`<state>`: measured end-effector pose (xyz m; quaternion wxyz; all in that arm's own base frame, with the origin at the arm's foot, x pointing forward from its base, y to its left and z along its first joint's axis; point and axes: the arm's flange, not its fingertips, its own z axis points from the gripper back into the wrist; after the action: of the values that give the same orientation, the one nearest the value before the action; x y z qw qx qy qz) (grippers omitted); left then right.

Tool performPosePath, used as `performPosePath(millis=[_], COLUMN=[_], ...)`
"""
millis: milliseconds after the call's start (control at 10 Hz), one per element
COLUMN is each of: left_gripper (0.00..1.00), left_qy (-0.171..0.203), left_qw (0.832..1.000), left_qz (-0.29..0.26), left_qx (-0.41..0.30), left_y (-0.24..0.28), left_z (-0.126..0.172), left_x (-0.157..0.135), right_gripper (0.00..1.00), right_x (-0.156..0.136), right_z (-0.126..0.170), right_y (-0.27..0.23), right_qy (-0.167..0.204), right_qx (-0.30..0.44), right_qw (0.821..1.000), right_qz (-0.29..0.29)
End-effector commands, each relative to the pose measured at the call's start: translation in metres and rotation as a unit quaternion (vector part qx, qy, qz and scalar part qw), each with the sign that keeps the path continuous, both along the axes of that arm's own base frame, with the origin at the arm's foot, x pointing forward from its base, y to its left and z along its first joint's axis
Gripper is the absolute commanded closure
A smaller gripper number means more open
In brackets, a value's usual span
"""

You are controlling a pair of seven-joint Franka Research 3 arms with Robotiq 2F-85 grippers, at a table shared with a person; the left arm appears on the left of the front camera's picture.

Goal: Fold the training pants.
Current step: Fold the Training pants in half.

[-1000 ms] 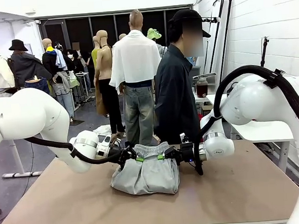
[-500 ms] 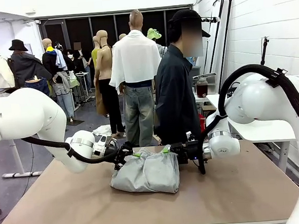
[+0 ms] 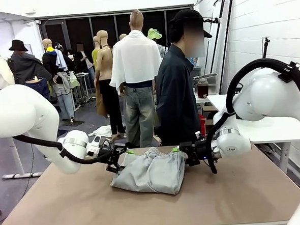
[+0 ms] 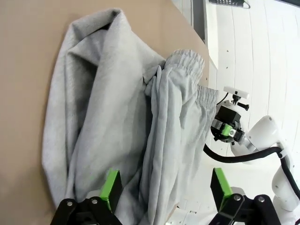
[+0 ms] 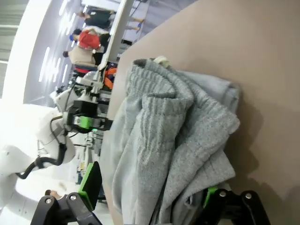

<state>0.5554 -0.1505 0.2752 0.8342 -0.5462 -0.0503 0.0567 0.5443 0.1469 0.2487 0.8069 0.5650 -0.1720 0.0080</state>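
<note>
Grey training pants bunched mid-counter, a gripper at each end

The training pants [image 3: 152, 172] lie in a rumpled, folded heap on the brown counter [image 3: 236, 194] — gathered waistband toward the far edge. The left gripper [image 3: 117, 160] sits at the heap's left end, its fingers [image 4: 111, 187] spread apart with fabric lying between them but not pinched. The right gripper [image 3: 185, 154] is at the right end — fingers [image 5: 89, 183] likewise parted, cloth bulging between them. A person in dark clothes [image 3: 175, 98] stands beyond the far edge.
</note>
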Motion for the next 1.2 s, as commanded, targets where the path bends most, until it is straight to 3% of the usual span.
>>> performPosePath(millis=[0, 500, 800, 900, 1100], left_gripper=[0.0, 0.0, 0.0, 0.0, 0.0], left_qy=[-0.018, -0.044, -0.053, -0.033, -0.033], left_qw=[0.999, 0.996, 0.997, 0.998, 0.998], left_qz=[0.018, 0.047, 0.039, 0.042, 0.042], left_qx=[-0.019, -0.055, -0.04, -0.046, -0.046], left_y=[0.025, 0.066, 0.057, 0.068, 0.068], left_z=[0.007, 0.015, 0.02, 0.019, 0.019], left_x=[-0.027, -0.062, -0.059, -0.056, -0.056], right_gripper=[0.0, 0.0, 0.0, 0.0, 0.0], right_x=[-0.004, -0.013, -0.015, -0.009, -0.009], right_z=[0.018, 0.039, 0.043, 0.039, 0.039], right_y=[-0.01, -0.04, -0.04, -0.043, -0.043], right_qy=[0.018, 0.032, 0.029, 0.019, 0.019], right_qx=[-0.045, -0.08, -0.079, -0.076, -0.076], right_qw=[0.999, 0.996, 0.996, 0.997, 0.997], right_qz=[-0.012, -0.024, -0.005, -0.019, -0.019])
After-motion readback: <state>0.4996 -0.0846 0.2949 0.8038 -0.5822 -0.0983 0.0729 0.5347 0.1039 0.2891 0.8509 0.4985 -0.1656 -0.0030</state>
